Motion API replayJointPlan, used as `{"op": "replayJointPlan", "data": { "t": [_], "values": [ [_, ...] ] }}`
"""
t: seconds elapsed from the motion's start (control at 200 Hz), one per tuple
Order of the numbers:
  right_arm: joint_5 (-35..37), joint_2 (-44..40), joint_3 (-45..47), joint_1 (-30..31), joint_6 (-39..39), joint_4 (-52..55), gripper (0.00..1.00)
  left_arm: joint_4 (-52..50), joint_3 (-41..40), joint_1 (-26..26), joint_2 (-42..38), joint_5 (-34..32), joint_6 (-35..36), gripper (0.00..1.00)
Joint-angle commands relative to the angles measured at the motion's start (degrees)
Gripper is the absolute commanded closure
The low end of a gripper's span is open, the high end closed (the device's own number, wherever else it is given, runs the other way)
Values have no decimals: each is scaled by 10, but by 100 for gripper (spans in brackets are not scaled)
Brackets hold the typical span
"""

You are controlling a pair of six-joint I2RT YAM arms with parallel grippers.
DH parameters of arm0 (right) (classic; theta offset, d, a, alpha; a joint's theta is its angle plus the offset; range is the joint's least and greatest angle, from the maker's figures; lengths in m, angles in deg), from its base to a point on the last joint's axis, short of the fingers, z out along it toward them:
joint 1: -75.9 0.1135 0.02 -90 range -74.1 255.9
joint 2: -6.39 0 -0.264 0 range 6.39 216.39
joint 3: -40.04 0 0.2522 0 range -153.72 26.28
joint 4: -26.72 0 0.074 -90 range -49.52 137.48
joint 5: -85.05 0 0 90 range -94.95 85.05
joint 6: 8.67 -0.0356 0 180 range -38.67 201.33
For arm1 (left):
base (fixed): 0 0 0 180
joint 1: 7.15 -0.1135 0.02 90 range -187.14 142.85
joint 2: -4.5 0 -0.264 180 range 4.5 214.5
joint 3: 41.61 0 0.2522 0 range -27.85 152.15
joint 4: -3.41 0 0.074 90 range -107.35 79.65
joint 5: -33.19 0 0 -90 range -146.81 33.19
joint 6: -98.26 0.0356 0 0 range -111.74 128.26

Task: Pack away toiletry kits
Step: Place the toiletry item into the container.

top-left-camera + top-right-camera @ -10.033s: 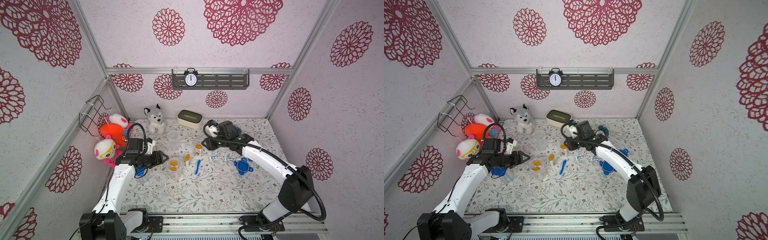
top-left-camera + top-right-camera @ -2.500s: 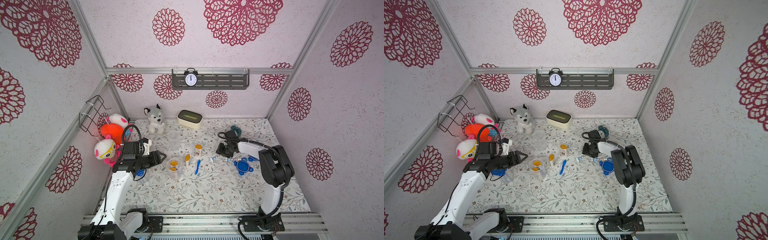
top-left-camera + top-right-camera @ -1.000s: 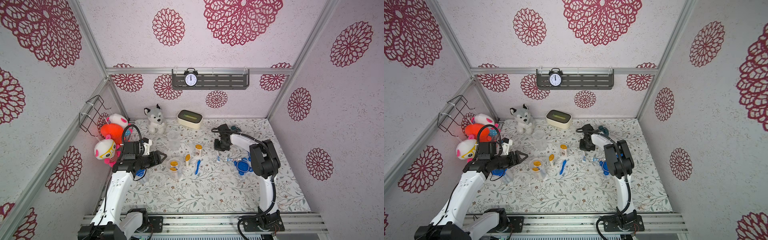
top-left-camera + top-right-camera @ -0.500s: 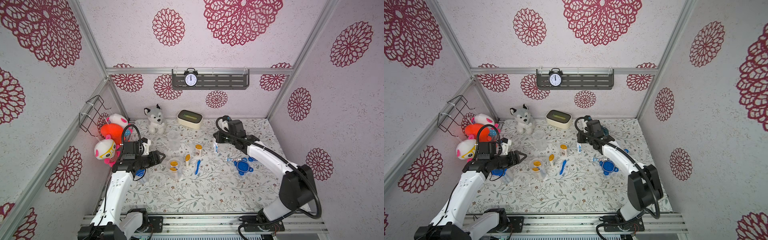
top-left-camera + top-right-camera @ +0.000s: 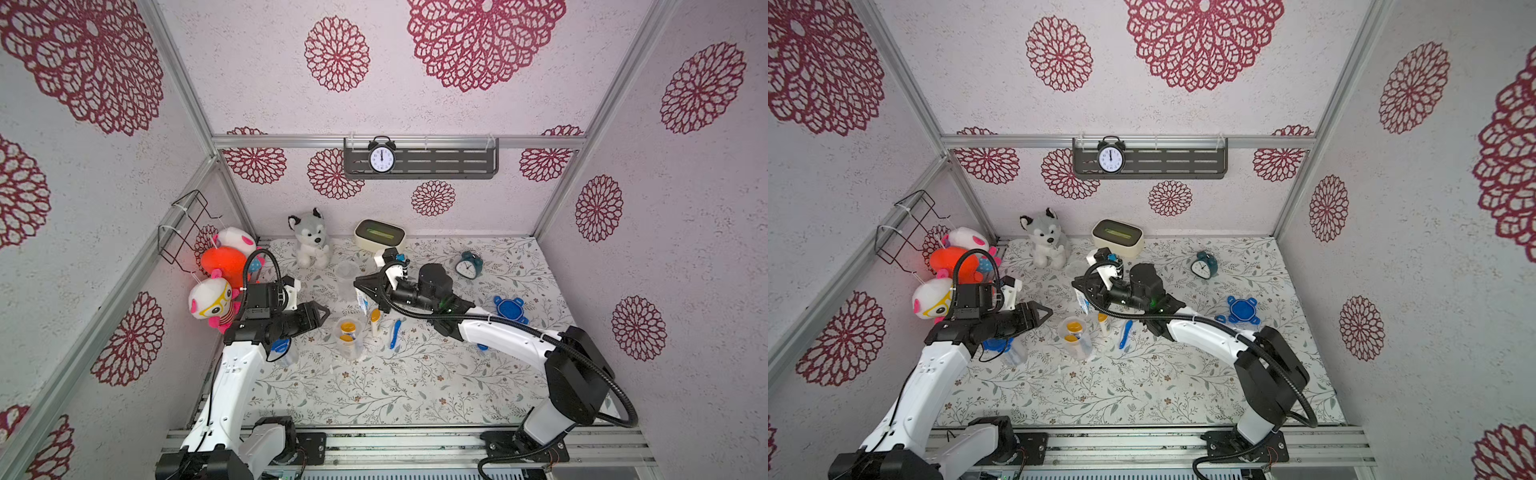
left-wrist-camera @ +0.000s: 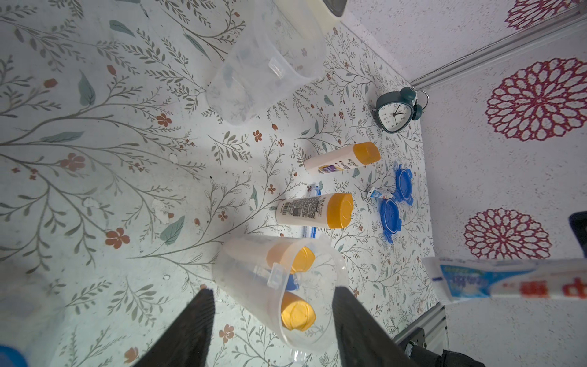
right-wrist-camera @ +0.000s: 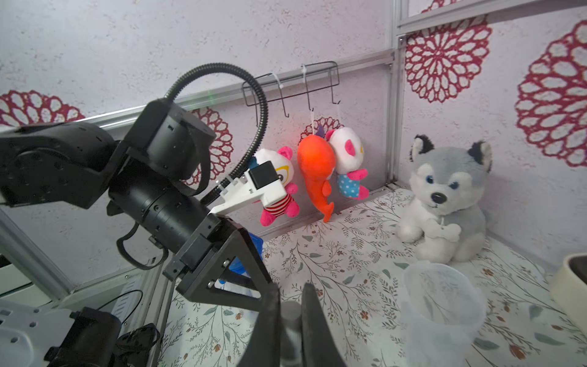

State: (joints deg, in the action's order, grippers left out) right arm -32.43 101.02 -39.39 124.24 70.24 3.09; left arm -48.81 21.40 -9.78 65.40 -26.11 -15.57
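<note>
**Top views.** In both top views the right gripper (image 5: 360, 287), at centre frame, pinches the upper end of a toothpaste tube (image 5: 363, 301). The tube hangs below the jaws, between the empty cup (image 5: 346, 272) above it and the filled cup (image 5: 349, 347) below it, which holds two bottles (image 5: 347, 328). The left gripper (image 5: 325, 311), left of centre, has its jaws spread and empty, just beside the filled cup.

**Left wrist view.** The filled cup (image 6: 279, 286) shows between and beyond the spread jaws. The toothpaste tube (image 6: 508, 282) hangs well apart from them.

**Right wrist view.** The jaws are pressed on the toothpaste tube (image 7: 290, 313), with the empty cup (image 7: 441, 305) nearby.
</note>
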Motion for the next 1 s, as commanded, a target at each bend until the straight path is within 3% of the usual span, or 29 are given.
{"op": "replayJointPlan", "data": {
  "t": [0.0, 0.56, 0.831, 0.996],
  "values": [
    [-14, 7, 4, 15, 19, -109, 97, 0, 17, -4, -9, -3, 8, 37],
    [-1, 62, 59, 33, 8, -195, 98, 3, 16, -5, 2, 7, 5, 37],
    [6, 75, 73, 38, 24, -201, 98, 12, 12, -6, -2, 76, 26, 38],
    [15, 73, 83, 44, 48, -189, 98, -2, 15, -9, -8, 70, 35, 38]
  ]
}}
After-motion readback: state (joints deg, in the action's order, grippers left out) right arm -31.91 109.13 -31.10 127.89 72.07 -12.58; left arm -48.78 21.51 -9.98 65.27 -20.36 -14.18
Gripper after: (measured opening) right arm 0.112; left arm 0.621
